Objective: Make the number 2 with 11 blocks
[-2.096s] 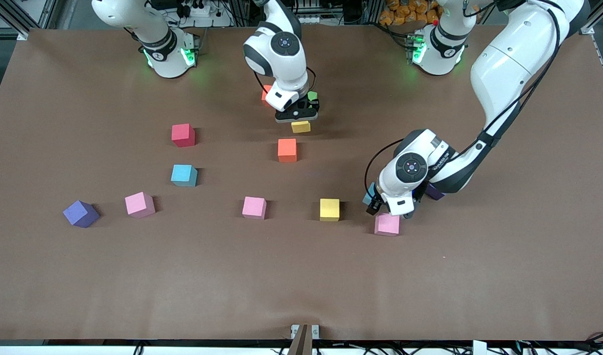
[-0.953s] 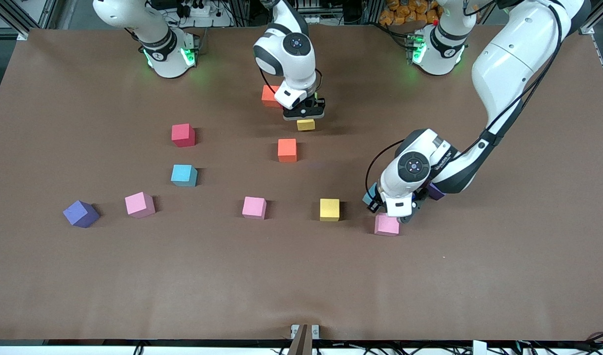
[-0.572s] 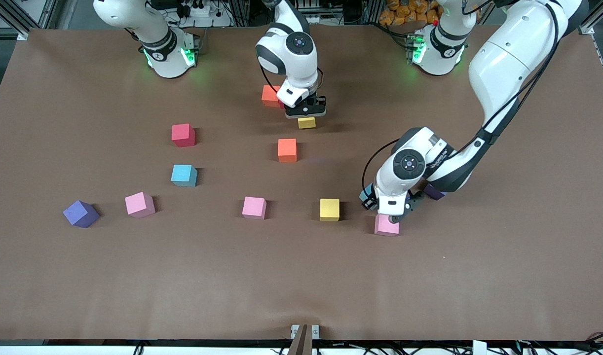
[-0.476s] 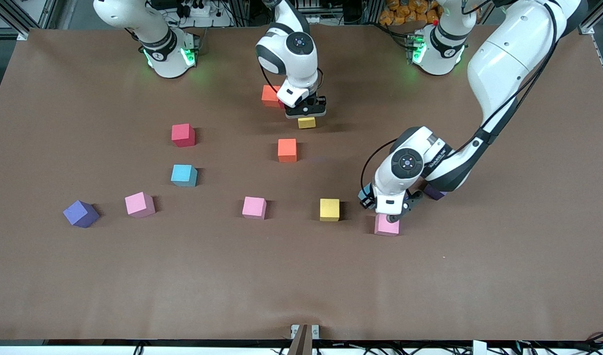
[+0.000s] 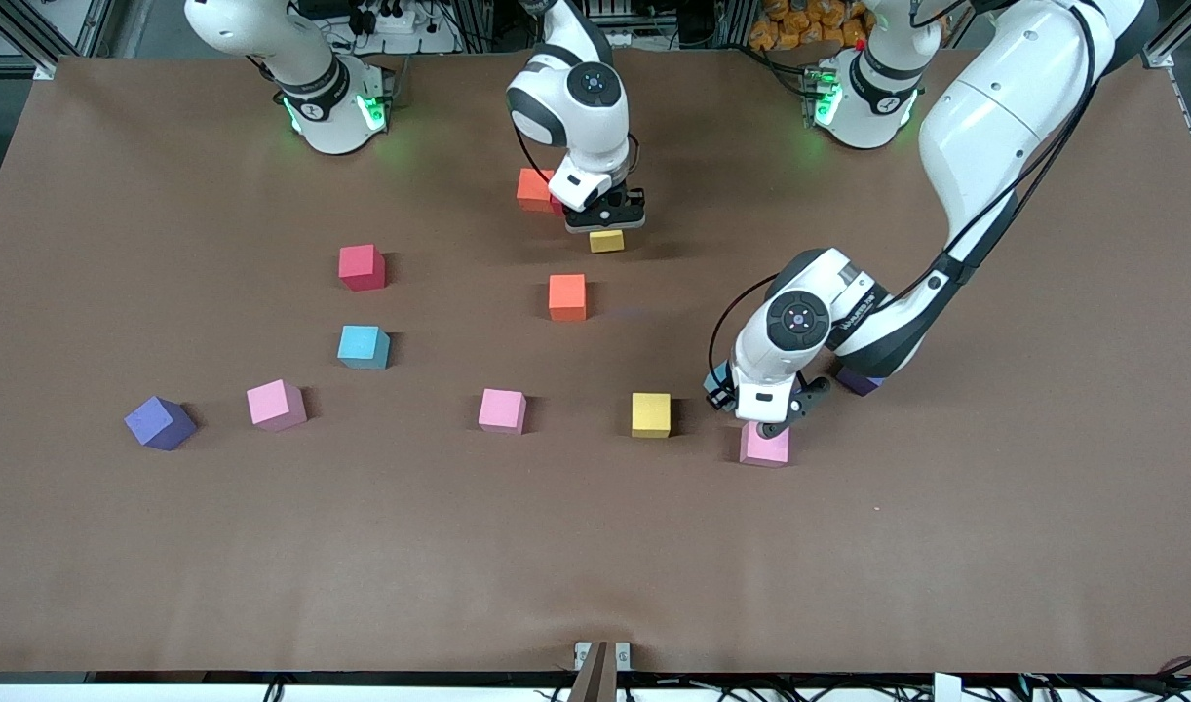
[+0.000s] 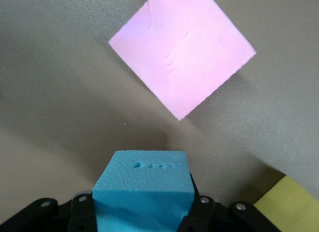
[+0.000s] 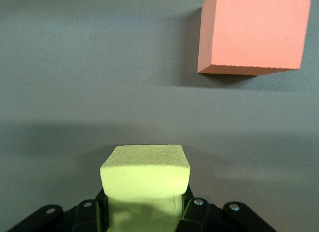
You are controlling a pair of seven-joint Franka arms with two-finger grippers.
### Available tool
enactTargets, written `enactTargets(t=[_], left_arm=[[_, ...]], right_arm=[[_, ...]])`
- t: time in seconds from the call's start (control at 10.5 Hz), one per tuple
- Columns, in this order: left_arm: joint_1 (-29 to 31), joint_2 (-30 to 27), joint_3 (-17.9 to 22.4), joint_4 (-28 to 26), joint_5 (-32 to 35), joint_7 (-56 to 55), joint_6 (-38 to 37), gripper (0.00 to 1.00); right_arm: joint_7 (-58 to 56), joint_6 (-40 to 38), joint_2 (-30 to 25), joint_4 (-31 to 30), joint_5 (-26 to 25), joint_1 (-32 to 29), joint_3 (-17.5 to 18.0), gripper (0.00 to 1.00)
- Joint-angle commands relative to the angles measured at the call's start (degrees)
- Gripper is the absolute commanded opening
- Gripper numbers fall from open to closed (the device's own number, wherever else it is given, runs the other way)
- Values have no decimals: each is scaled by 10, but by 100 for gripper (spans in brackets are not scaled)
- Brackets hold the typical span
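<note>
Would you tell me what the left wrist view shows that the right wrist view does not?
Only the left wrist view shows the left gripper shut on a light blue block, over a pink block. Only the right wrist view shows the right gripper shut on a yellow block, with an orange block on the table. Both share the brown table.
</note>
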Motion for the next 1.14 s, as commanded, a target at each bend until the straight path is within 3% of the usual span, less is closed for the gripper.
enactTargets(t=[0.0,1.05], left_arm=[[-4,-11,4,-3,2,8,-2,0],[-7,-11,4,-3,2,15,-2,0]], right_arm=[[1,1,12,12,7,10,-1,40],[0,-5,16,11,8,11,7,46]])
